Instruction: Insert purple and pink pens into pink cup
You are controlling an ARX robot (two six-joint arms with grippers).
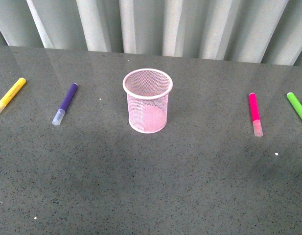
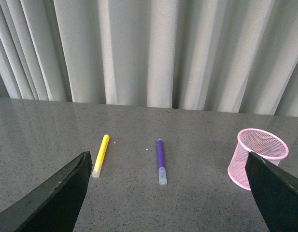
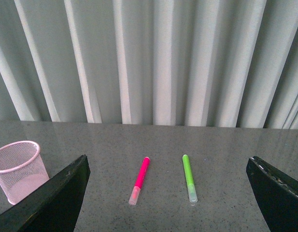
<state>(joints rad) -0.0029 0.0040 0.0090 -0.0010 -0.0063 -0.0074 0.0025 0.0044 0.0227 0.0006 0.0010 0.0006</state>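
Observation:
The pink cup (image 1: 147, 100) stands upright mid-table, a wire-mesh holder with nothing in it; it also shows in the left wrist view (image 2: 261, 157) and the right wrist view (image 3: 19, 170). The purple pen (image 1: 65, 103) (image 2: 161, 161) lies flat to its left, pale cap toward me. On the right lies the pink pen (image 1: 255, 113) (image 3: 140, 180), cap also toward me. My left gripper (image 2: 168, 203) hangs open above the table, short of the purple pen. My right gripper (image 3: 168, 205) is open too, short of the pink pen. Neither arm appears in the front view.
A yellow marker (image 1: 9, 96) (image 2: 101, 154) lies at the far left beyond the purple pen. A green marker (image 1: 298, 108) (image 3: 189, 178) lies at the far right beside the pink pen. Grey curtains (image 1: 155, 24) hang behind the dark speckled table (image 1: 151, 186).

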